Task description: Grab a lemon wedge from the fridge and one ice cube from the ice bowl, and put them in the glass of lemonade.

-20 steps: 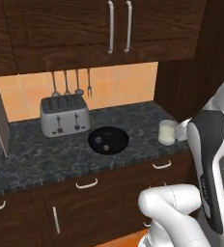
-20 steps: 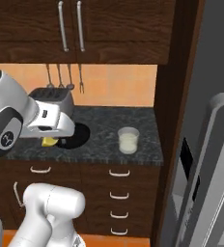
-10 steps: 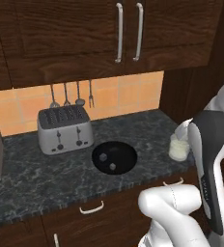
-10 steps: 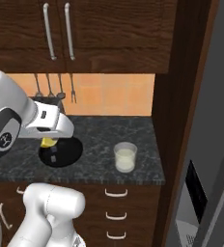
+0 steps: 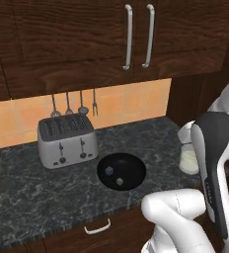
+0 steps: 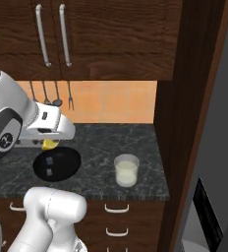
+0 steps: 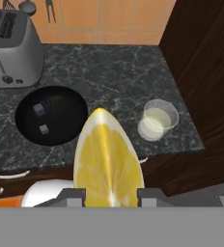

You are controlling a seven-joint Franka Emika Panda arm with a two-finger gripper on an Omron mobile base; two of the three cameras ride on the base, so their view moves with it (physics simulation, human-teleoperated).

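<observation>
Hand view first: we see the two fingers (image 7: 73, 197) pinching the lemon wedge (image 7: 109, 159) from either side, jaws narrowed onto its base, cut face toward the camera and pointed tip sticking up away from the grip. So the wedge is held in the gripper (image 7: 109, 195), up in the air, well short of the counter (image 7: 114, 72).

Handling, as we judge it: wedge is light, soft and wet-fleshed, prob. slippery on the cut faces; the rind is the firmer part. Grip sits low across the thick end, which looks ok. Squeezing harder would likely just squash it. Should drop cleanly once the fingers part.

Outward from there: glass of lemonade (image 7: 156, 119) stands on the counter ahead and to the right of the wedge in this view, near the dark cabinet side. Ice bowl (image 7: 51, 116) lies ahead-left, two cubes in it, w/ the toaster (image 7: 10, 48) behind.

Right base view: gripper (image 6: 49, 143) shows against the far rim of the ice bowl (image 6: 57, 165), yellow wedge (image 6: 49, 144) peeking under the white hand; glass of lemonade (image 6: 126, 170) is well apart to the right. Arm is folded, forearm roughly level, hand reaching out toward the counter. Next, we reckon, a swing right to get over the glass.
</observation>
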